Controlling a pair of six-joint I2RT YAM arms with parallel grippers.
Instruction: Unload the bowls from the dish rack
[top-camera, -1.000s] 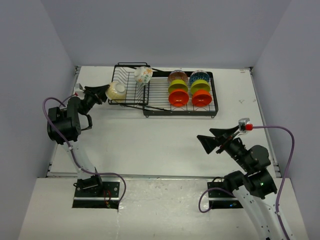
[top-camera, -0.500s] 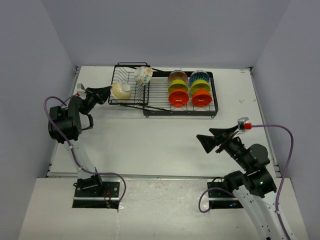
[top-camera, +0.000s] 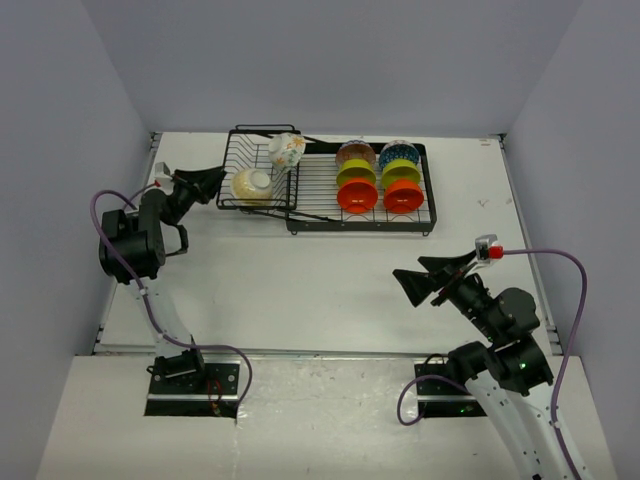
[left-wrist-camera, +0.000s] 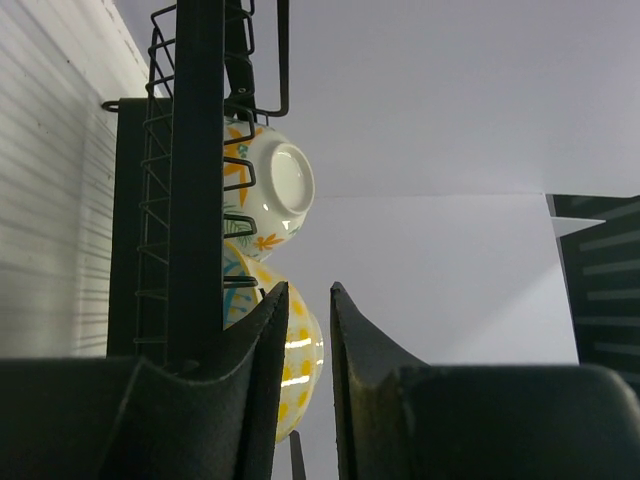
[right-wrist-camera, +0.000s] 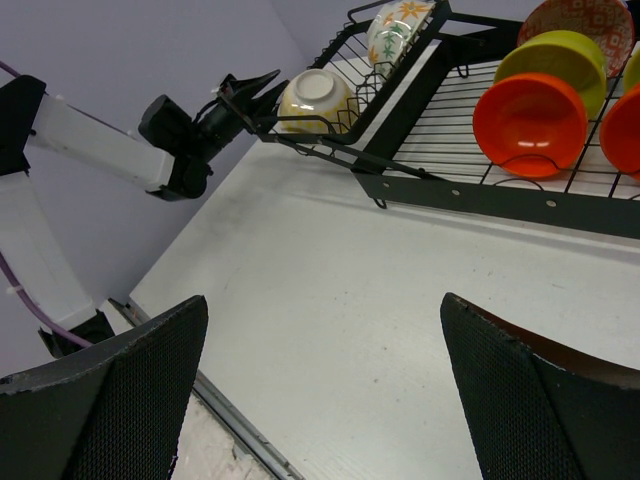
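White tabletop (top-camera: 300, 280), with the dish rack (top-camera: 360, 229) along the far side and colourful bowls slotted in its tray. The left end effector (top-camera: 218, 182) is nearly pressed together with just a slit showing, holding nothing. It's right by the yellow bowl (top-camera: 252, 185) in the basket section. The right end effector (top-camera: 405, 286) is spread wide and empty.

The left arm (top-camera: 130, 245) and right arm (top-camera: 505, 350) share white tubular links, bulky black joint housings, black base plates (top-camera: 190, 378) and looping purple cables (top-camera: 540, 253), with the left pincer (top-camera: 215, 182) and right pincer (top-camera: 408, 287) black and wedge-fingered, and a small red cap (top-camera: 494, 252) at the right wrist.
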